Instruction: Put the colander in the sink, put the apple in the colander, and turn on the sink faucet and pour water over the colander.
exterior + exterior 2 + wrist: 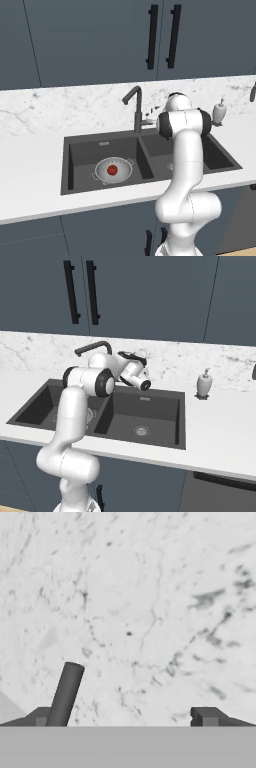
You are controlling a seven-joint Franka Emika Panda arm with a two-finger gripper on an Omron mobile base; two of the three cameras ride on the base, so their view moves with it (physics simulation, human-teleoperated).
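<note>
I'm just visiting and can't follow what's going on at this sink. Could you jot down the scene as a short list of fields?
bowl: colander sits in the left basin of the sink
fruit: apple lies inside the colander
tap: faucet stands behind the divider, no water visible
arm: reaches toward the faucet's base
fingers: gripper is open and holds nothing, with a dark rod near one finger
other: soap bottle on the counter
</note>
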